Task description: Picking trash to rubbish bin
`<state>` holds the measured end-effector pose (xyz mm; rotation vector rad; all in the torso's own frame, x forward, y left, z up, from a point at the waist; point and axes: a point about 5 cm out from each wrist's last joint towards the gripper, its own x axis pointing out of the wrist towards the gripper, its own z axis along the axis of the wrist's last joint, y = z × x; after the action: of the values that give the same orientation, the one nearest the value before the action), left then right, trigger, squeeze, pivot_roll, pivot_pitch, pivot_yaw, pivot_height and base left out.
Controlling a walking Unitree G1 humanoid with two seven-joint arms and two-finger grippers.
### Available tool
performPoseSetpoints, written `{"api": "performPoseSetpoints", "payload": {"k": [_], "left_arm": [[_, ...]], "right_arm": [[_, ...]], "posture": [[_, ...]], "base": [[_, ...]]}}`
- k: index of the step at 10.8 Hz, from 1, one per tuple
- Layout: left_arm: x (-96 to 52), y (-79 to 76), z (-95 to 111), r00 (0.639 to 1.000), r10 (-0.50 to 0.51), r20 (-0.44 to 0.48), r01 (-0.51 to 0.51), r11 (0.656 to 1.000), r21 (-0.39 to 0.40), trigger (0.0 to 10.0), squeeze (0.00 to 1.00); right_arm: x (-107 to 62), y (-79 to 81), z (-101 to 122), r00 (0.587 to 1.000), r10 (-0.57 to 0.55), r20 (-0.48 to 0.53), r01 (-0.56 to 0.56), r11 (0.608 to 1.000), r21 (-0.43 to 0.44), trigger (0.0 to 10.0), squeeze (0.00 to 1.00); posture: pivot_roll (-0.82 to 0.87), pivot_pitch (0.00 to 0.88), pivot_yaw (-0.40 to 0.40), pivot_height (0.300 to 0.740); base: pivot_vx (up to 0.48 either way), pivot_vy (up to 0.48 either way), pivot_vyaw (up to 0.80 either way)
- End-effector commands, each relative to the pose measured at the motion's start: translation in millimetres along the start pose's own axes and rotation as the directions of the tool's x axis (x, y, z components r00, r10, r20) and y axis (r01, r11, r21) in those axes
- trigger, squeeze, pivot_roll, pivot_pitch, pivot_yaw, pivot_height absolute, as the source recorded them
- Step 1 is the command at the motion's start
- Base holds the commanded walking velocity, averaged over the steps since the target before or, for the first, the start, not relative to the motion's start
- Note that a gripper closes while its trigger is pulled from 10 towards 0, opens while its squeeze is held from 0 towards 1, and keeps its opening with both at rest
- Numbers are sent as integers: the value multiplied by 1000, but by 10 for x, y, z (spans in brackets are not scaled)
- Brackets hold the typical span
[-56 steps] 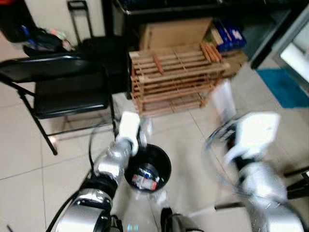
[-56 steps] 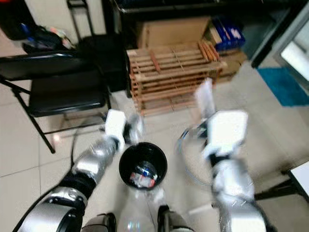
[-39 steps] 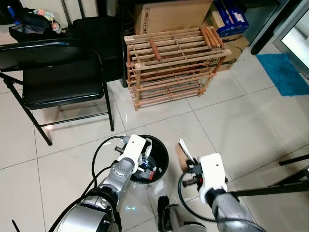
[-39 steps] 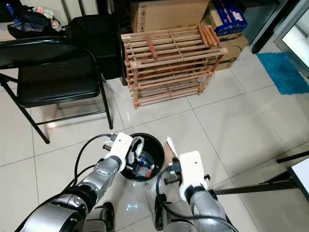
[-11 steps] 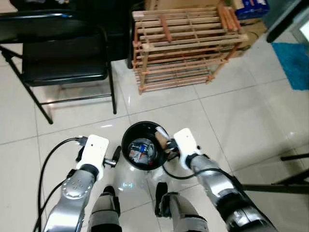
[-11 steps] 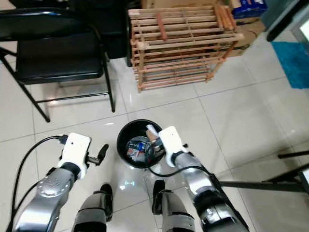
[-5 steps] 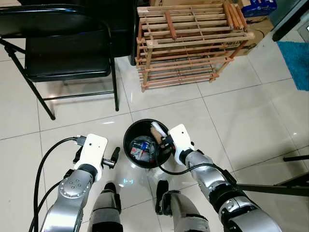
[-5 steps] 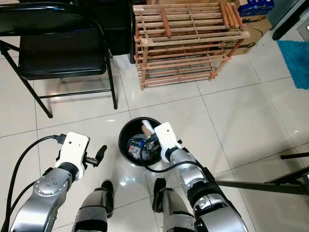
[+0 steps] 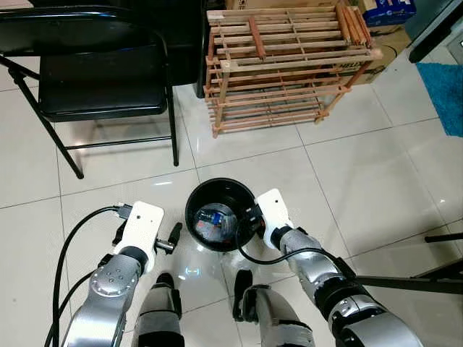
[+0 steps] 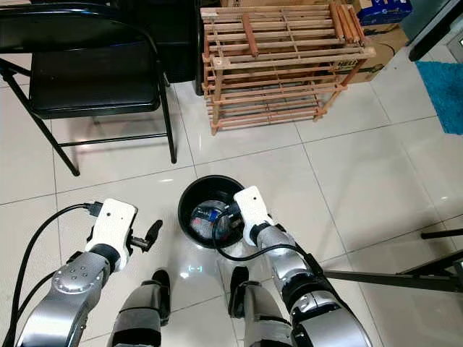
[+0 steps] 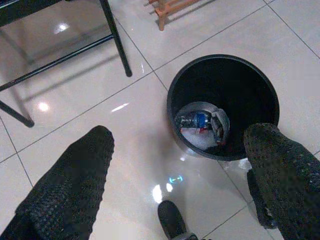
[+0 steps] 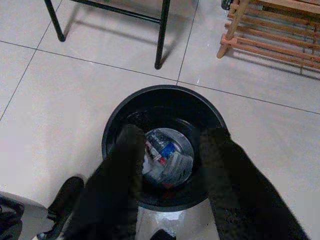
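A round black rubbish bin (image 9: 191, 204) stands on the tiled floor just in front of my feet. Crumpled wrappers (image 12: 164, 156) with red and blue print lie at its bottom. My right gripper (image 9: 245, 220) hangs over the bin's right rim, open, with nothing between its fingers (image 12: 125, 165). My left gripper (image 9: 163, 238) is held low to the left of the bin, apart from it and wide open. From the left wrist, the bin (image 11: 176, 87) sits between the two spread fingers (image 11: 80, 170).
A black folding chair (image 9: 101, 79) stands at the back left, its legs close to the bin. A wooden slatted shoe rack (image 9: 289, 72) is behind the bin, with cardboard boxes (image 9: 376, 61) and a blue mat (image 9: 448, 87) further right. Black stand legs (image 9: 405, 278) cross the floor at right.
The brown and white scrap held in my right gripper over the bin half a second ago is gone from it. Its fingers now stand open. The left arm has barely moved since then.
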<state>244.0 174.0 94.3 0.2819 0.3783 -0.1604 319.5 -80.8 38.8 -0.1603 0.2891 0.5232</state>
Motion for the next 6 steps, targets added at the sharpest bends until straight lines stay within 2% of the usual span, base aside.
{"api": "performPoseSetpoints", "payload": {"k": [1,3,6], "left_arm": [[-27,-48,-24,1000,-21,-12,21,1000,-2,10000,0],[-8,-52,-19,1000,-22,-11,22,1000,2,10000,0],[121,-130,80,998,-51,26,51,999,3,10000,0]], "right_arm": [[-59,1,-155,999,-5,-45,6,1000,24,10000,1000],[-57,-19,-141,999,-12,-38,13,1000,25,10000,1000],[-85,-171,34,993,-77,84,75,997,27,10000,1000]], "posture": [[468,419,-149,740],[467,413,-148,740],[430,352,-142,740]], "base": [[0,0,0],[0,0,0],[0,0,0]]}}
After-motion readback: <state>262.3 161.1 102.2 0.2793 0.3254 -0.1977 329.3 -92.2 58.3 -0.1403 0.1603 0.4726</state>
